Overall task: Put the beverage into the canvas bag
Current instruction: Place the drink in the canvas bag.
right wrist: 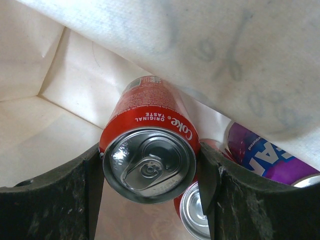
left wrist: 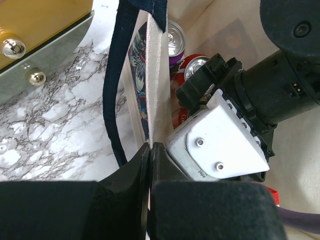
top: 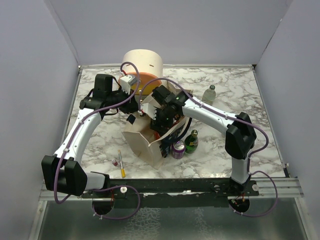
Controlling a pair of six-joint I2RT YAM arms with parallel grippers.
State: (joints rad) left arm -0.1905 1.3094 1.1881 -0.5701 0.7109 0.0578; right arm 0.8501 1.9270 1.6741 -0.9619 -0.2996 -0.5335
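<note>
The beige canvas bag (top: 142, 142) sits mid-table with its mouth open and its dark printed panel (top: 172, 136) on the right side. My left gripper (top: 136, 107) is shut on the bag's rim (left wrist: 155, 75), holding it up beside the navy strap (left wrist: 112, 100). My right gripper (top: 161, 124) reaches down into the bag. In the right wrist view it (right wrist: 150, 170) is shut on a red Coke can (right wrist: 147, 145) inside the bag. A second red can (right wrist: 192, 212) and a purple can (right wrist: 267, 155) lie under it.
A purple can (top: 178, 149) and a green bottle (top: 191, 141) stand by the bag's right side. A clear bottle (top: 209, 95) stands farther right. The cream-and-orange drawer box (top: 142, 67) is behind the bag. A yellow pen (top: 121, 164) lies at the front left.
</note>
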